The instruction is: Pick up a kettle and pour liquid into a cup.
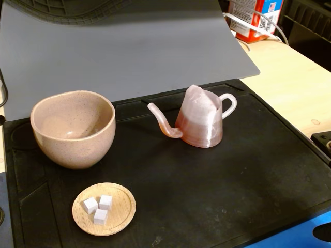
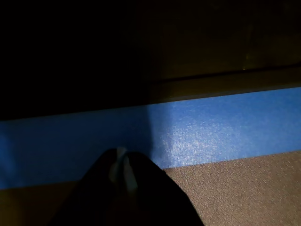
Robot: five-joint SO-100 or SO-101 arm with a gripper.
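Note:
In the fixed view the pink ridged kettle [image 1: 201, 118] stands upright on the black mat [image 1: 207, 191], right of centre, its thin spout pointing left and its loop handle to the right. Its lower half looks darker, amber-tinted. The beige speckled cup [image 1: 73, 128] sits at the left, apart from the kettle, its inside looking dry. The gripper does not appear in the fixed view. In the dim wrist view my gripper [image 2: 121, 162] is a dark shape at the bottom, its tips together with nothing between them, low over a blue tape strip [image 2: 211, 127].
A small wooden dish [image 1: 104, 208] with three white cubes lies in front of the cup. A grey sheet [image 1: 129, 51] rises behind the mat. A red-and-white carton [image 1: 253, 18] and cables stand at the back right on the pale wooden table [image 1: 289, 82]. A dark part [image 1: 323, 142] pokes in at the right edge.

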